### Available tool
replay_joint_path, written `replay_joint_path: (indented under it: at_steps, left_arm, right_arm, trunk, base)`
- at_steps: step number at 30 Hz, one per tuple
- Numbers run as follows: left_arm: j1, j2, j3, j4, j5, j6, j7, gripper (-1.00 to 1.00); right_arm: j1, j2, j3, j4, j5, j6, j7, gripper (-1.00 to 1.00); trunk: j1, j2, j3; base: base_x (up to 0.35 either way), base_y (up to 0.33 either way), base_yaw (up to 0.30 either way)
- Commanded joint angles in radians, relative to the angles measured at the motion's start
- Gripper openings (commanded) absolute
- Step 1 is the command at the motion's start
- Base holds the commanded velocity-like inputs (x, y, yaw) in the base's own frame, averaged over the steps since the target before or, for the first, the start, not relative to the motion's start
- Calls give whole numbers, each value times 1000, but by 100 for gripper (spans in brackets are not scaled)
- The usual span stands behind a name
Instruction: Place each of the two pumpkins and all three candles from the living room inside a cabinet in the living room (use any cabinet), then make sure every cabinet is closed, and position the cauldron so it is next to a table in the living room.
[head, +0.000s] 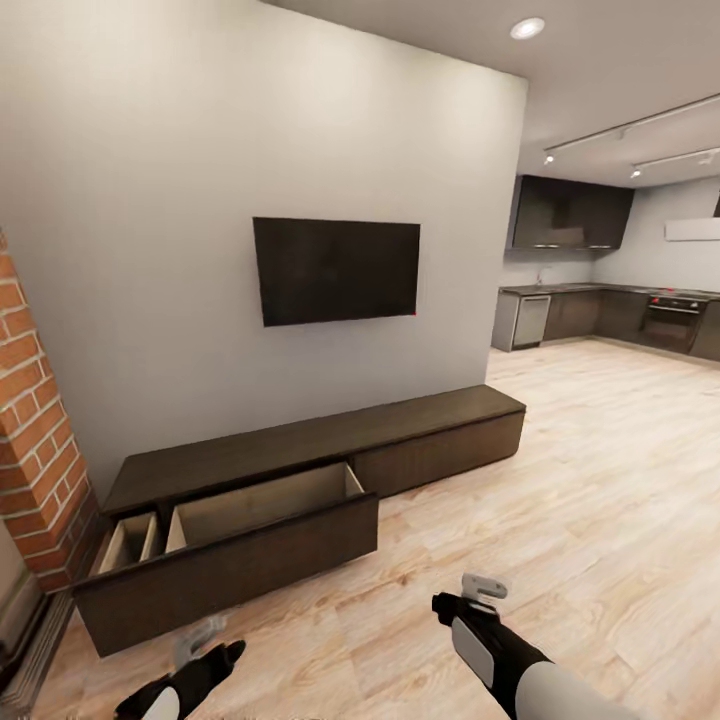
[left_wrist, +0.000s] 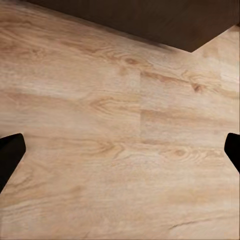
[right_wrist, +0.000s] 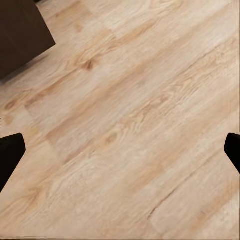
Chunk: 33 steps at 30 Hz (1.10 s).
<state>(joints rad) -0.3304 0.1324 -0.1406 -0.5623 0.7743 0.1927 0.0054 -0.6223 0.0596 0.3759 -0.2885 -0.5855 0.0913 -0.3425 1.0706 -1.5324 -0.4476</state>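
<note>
**Open drawer, empty tools: approach notes**

The cabinet (head: 300, 480) runs along the wall under the television (head: 336, 269). Its left drawer (head: 230, 545) is pulled out, pale inside, and nothing is visible in it. The right drawer front sits flush. No pumpkins, candles or cauldron are visible.

Left tool (head: 200, 640) and right tool (head: 484, 590) hang low over the wood floor (head: 560, 480), fingers spread wide, holding nothing.

Judgement: leave the drawer open for loading, or close it only once filled. Push squarely on the front's middle, since an off-centre push could skew it.
</note>
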Motion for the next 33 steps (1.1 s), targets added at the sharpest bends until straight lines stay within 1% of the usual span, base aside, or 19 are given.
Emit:
replay_joint_path:
  at_steps: [1, 3, 7, 11, 13, 18, 33]
  left_arm:
    - [-1, -13, -5, 21, 0, -37, 10, 100]
    - [-1, -32, -8, 54, -9, -98, 20, 100]
    - [-1, -46, -9, 87, -13, -149, 26, 100]
    - [-1, -46, -10, 93, -15, -157, 27, 100]
    - [-1, -46, -10, 94, -15, -158, 27, 100]
    - [0, -46, -10, 94, -15, -159, 27, 100]
    - [1, -46, -11, 94, -13, -159, 27, 100]
  right_arm:
    - [-1, 1, 19, 12, -2, -5, 1, 100]
    - [-1, 2, 31, 28, 0, -18, 10, 100]
    - [0, 3, 40, 37, 1, -27, 15, 100]
    - [2, 7, 50, 38, 13, -41, 16, 100]
    - [3, 17, 61, 38, 29, -55, 16, 100]
    - [6, 23, 67, 38, 42, -63, 16, 100]
    - [7, 27, 69, 38, 44, -64, 19, 100]
  trunk:
    - [4, -8, -4]
    - [12, -22, -11]
    - [27, -50, -23]
    - [42, -78, -36]
    - [50, -92, -42]
    - [69, -127, -58]
    - [127, -232, -105]
  base:
    - [0, 0, 273]
    - [0, 0, 273]
    - [0, 0, 273]
    - [0, 0, 273]
    - [0, 0, 274]
    - [0, 0, 274]
    - [0, 0, 274]
